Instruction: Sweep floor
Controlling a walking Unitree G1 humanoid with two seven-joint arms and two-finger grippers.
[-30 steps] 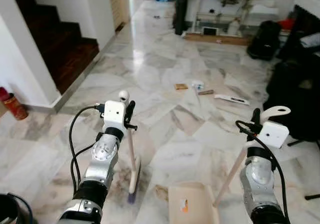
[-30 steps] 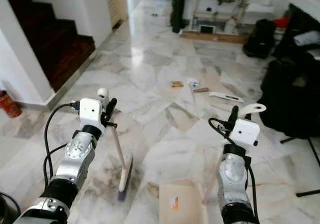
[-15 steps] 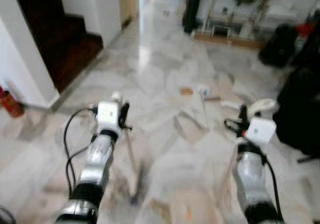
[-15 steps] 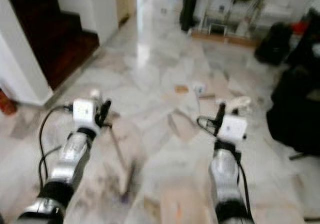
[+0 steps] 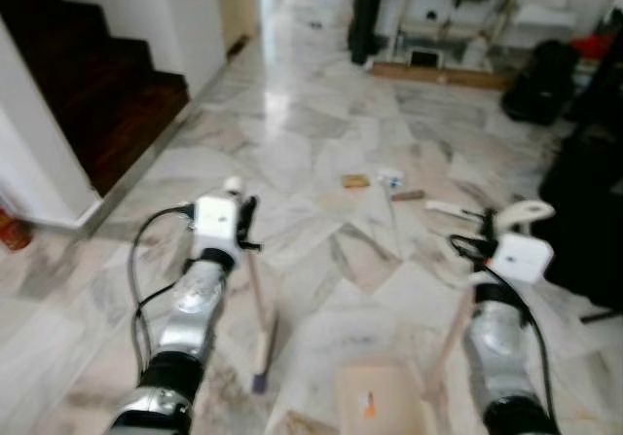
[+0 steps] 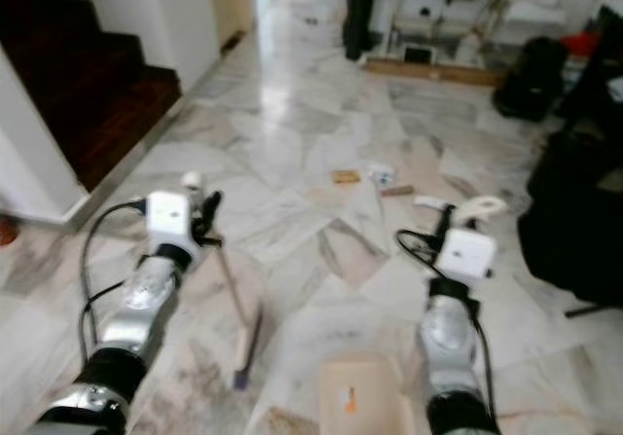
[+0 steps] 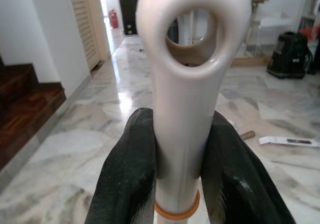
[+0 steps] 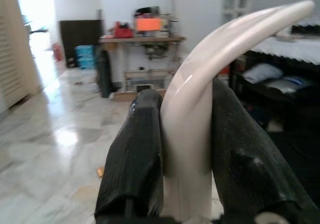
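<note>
Cream broom handle [image 7: 182,114] is pinched by the left gripper [image 7: 182,184]; the dustpan handle [image 8: 200,129] is clamped by the right gripper [image 8: 187,159].

The litter [image 5: 382,179] on the marble floor [image 5: 321,133] now lies nearer.

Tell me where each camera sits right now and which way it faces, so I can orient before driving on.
Left eye view: on the head, looking forward and down over the marble floor at the litter; both arms show, left claw on the broom handle, right claw on the dustpan handle.
Right eye view: beside it, same scene.
Left wrist view: along its fingers, shut on the broom handle, facing the hallway.
Right wrist view: along its fingers, gripping the dustpan handle, facing a cluttered table.
Shared: the floor.
</note>
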